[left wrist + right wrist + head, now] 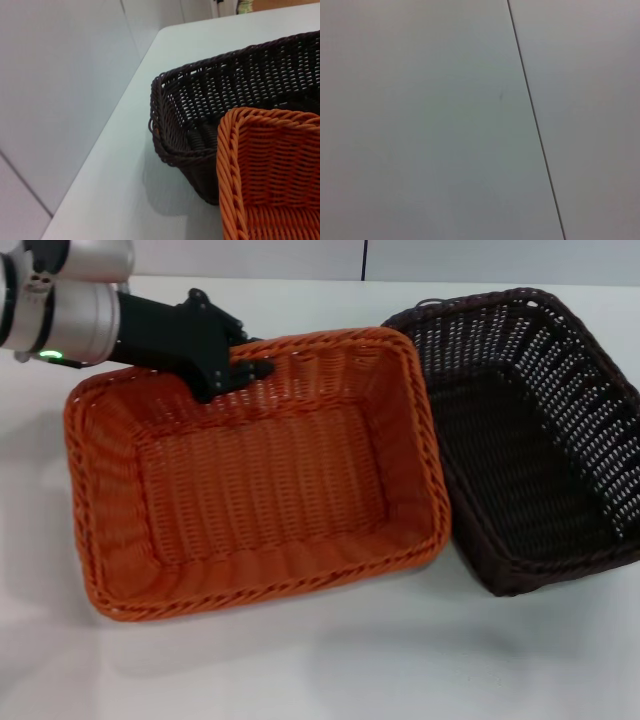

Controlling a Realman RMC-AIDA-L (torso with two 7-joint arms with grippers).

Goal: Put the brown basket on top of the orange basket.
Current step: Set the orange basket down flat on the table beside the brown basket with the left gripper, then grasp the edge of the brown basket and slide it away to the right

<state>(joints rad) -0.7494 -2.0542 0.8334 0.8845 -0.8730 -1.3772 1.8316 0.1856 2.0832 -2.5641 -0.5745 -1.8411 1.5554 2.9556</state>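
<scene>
The orange basket (260, 480) fills the left and middle of the head view. Its right end overlaps the left rim of the brown basket (545, 440), which sits on the table at the right. My left gripper (236, 370) is at the orange basket's far rim, fingers closed on the braided edge. The orange basket looks tilted and raised at that side. The left wrist view shows a corner of the orange basket (272, 170) in front of the brown basket (225, 95). My right gripper is out of view.
Both baskets are on a white table (350, 670); its edge runs along a grey wall (60, 75). A small wicker loop (430, 304) sits on the brown basket's far rim. The right wrist view shows only wall panels (420, 120).
</scene>
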